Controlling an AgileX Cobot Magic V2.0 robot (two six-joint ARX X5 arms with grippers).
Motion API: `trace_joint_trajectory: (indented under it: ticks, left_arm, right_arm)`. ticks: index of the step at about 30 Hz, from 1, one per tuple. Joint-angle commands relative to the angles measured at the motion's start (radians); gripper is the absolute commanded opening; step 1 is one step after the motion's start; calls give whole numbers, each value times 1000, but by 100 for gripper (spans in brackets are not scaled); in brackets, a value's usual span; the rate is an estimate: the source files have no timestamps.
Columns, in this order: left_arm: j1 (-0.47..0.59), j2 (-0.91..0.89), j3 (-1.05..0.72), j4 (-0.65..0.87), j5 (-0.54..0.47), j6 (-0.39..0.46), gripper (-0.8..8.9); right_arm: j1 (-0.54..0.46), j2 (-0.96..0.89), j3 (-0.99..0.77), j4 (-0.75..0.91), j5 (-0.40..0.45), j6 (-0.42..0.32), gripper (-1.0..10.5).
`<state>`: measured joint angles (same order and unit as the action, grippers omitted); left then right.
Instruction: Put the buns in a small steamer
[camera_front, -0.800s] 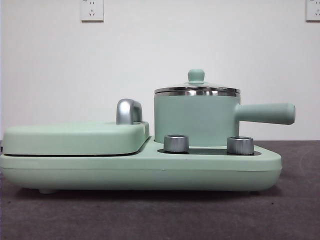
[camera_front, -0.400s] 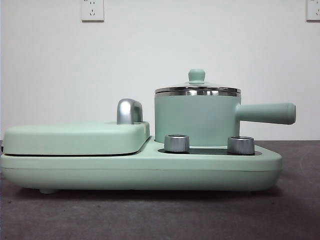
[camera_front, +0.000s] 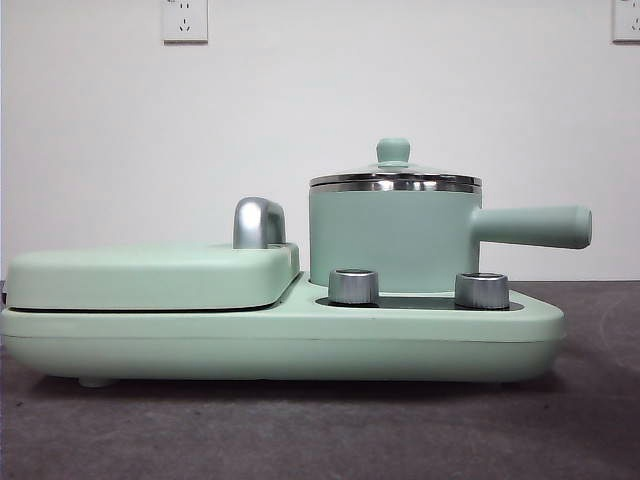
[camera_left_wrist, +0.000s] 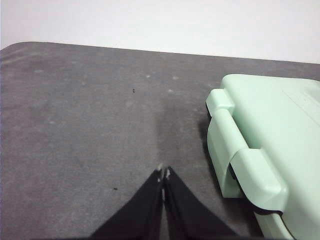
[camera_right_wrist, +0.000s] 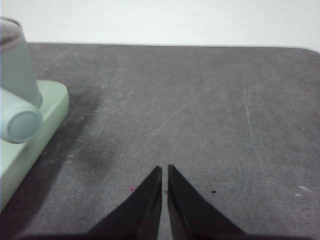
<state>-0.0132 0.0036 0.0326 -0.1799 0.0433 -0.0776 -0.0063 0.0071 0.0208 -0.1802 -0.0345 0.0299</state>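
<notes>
The small steamer (camera_front: 392, 238), a mint green pot with a long side handle (camera_front: 530, 226) and a green-knobbed glass lid (camera_front: 393, 152), stands closed on the right of the green cooker base (camera_front: 280, 345). No buns show in any view. My left gripper (camera_left_wrist: 163, 173) is shut and empty above the grey table beside the griddle (camera_left_wrist: 265, 140). My right gripper (camera_right_wrist: 164, 170) is shut and empty above the table; the steamer's handle end (camera_right_wrist: 20, 124) shows to one side.
The flat mint green griddle (camera_front: 150, 275) with a chrome handle (camera_front: 257, 222) lies closed on the left of the base. Two steel knobs (camera_front: 353, 286) sit in front of the pot. Grey table (camera_front: 320, 430) spreads around the cooker.
</notes>
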Motion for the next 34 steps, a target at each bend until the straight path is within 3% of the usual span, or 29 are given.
trace_joint_trajectory:
  ticks: [1, 5, 34]
  left_arm:
    - [2, 0, -19, -6, -3, 10, 7]
    - [2, 0, -19, -7, -3, 10, 7]
    - [2, 0, -19, -7, -3, 10, 7]
  right_arm:
    - [3, -3, -10, 1, 18, -7, 19]
    - [3, -3, -10, 1, 17, -43, 19]
    - [5, -3, -9, 24, 16, -42, 19]
